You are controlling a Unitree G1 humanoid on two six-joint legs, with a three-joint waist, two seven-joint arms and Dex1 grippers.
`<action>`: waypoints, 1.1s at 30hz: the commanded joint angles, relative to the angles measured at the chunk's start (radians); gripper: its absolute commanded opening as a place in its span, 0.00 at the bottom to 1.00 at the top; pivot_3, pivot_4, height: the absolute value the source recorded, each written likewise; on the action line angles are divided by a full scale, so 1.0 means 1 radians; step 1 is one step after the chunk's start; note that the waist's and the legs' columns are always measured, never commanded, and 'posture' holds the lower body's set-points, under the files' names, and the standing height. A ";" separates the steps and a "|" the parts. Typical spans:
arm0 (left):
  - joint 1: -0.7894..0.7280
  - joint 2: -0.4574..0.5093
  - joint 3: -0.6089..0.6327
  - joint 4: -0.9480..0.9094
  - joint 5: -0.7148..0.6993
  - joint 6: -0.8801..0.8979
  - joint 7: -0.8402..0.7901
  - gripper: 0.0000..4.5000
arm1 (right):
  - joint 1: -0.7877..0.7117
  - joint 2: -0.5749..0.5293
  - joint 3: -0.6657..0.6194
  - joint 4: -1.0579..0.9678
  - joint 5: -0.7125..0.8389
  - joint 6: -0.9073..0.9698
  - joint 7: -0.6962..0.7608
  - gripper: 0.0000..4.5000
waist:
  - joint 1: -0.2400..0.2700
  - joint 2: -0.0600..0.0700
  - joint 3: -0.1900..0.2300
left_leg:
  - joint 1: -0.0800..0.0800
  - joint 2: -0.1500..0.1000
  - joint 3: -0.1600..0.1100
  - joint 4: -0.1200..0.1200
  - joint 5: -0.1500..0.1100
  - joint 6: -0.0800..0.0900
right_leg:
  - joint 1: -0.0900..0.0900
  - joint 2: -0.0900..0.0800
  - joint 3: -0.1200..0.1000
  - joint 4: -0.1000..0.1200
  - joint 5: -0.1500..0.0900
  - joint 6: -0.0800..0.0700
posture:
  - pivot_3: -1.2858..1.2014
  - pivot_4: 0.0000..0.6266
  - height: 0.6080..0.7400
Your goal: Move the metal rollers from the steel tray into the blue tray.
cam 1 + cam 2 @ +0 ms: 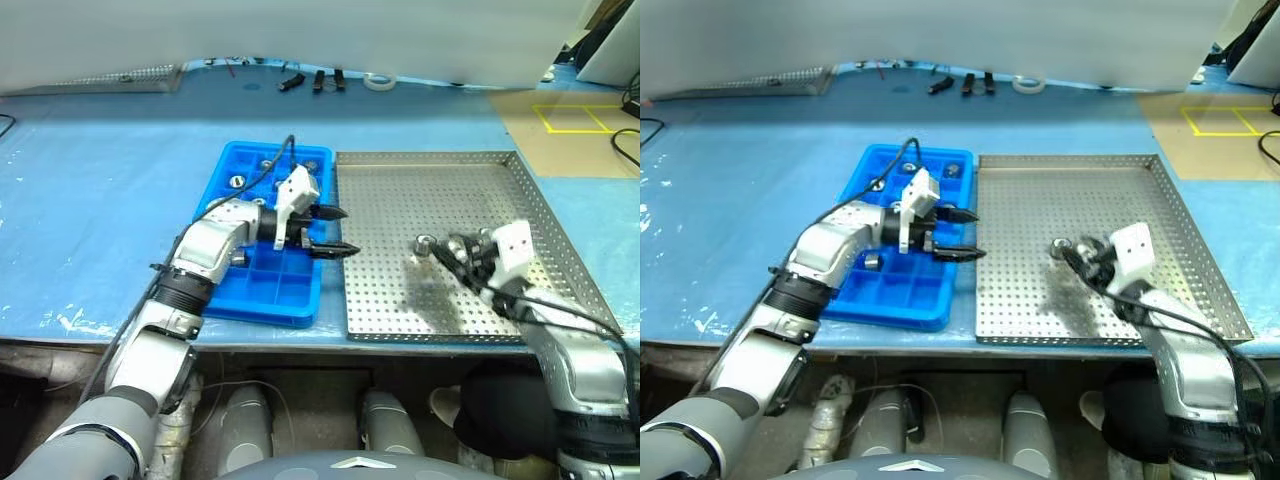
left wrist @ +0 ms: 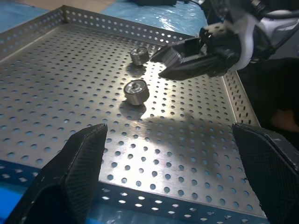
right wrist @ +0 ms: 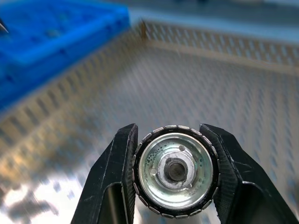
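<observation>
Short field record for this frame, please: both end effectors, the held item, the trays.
Right end effector: shut on a metal roller, held above the steel tray
Left end effector: open, empty, over the border between the blue tray and the steel tray
Blue tray contents: several rollers in compartments
</observation>
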 commanded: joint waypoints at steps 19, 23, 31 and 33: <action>0.426 0.190 0.410 -0.629 -0.164 0.270 0.437 1.00 | -0.535 0.258 0.436 0.618 -0.166 -0.291 0.240 0.37 | 0.127 -0.001 0.001 | -0.005 0.005 -0.008 -0.008 0.006 -0.009 | -0.002 0.001 -0.015 0.000 -0.001 -0.002 | 0.66 0.24 1.00; 0.489 0.199 0.428 -0.714 -0.207 0.311 0.481 1.00 | -0.592 0.316 0.450 0.762 -0.223 -0.349 0.229 0.37 | 0.161 -0.001 0.001 | -0.006 0.004 -0.010 -0.008 0.006 -0.010 | -0.002 0.000 -0.016 0.000 -0.001 -0.002 | 0.68 0.24 1.00; 0.493 0.205 0.407 -0.744 -0.246 0.342 0.529 1.00 | -0.605 0.311 0.443 0.907 -0.303 -0.422 0.235 0.37 | 0.194 -0.001 0.001 | -0.007 0.004 -0.012 -0.008 0.008 -0.013 | -0.001 0.001 -0.017 0.002 -0.001 -0.002 | 0.67 0.24 1.00; 0.485 0.207 0.397 -0.736 -0.250 0.340 0.529 1.00 | -0.597 0.311 0.435 0.901 -0.308 -0.421 0.228 0.53 | 0.194 -0.001 0.001 | -0.007 0.004 -0.012 -0.008 0.008 -0.013 | -0.001 0.001 -0.017 0.001 -0.001 -0.001 | 0.67 0.24 1.00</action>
